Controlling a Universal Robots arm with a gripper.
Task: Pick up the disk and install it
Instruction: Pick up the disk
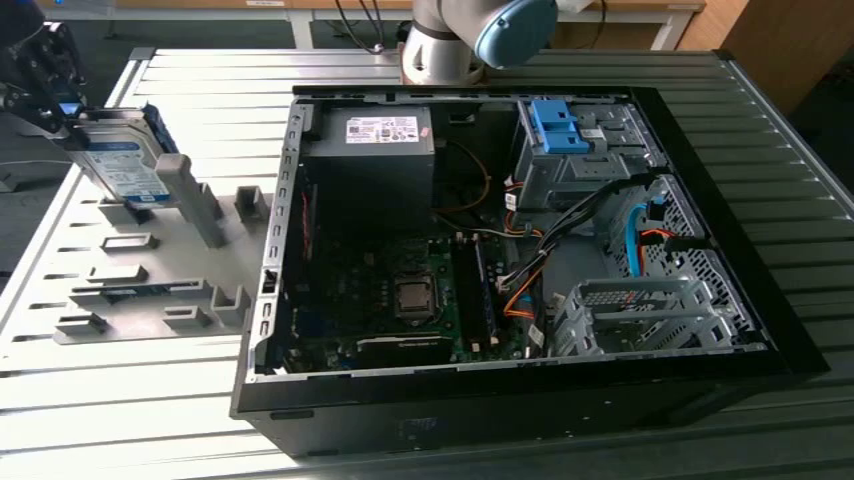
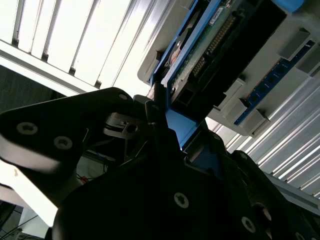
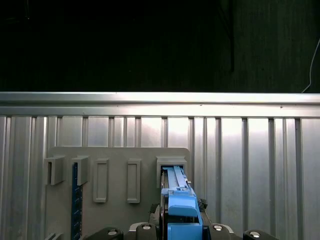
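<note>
**At the rack: gripper on the disk's upper end**

On the exterior view's left, well apart from the open computer case (image 1: 787, 330), the disk (image 1: 123, 160) stood on end in a slot of the grey rack (image 1: 147, 290). It was tilted a little, its label toward the camera and its blue frame showing round the edges. Its long axis ran up out of the slot, straight toward the gripper (image 1: 40, 80), which sat at the disk's upper end. In the first wrist view the disk showed edge-on, reaching from the gripper to the slot. The gripper was in touch with the blue frame. It had clamped on, though the dark body hid the contact (the second wrist view was clearer).

By my reading the disk had not yet left the rack, so the pick was in hand and the install not begun. The lift would have to follow that long axis out of the slot.

As for containers, the rack also held a thin blue strip (image 3: 76, 200) in another slot. Inside the case, a bare blue bracket (image 1: 558, 125) sat in the upper drive bay, and a perforated metal cage (image 1: 647, 315) stood at the near corner. Both lay toward the exterior view's right of the disk, across the ribbed table (image 1: 534, 70).
</note>
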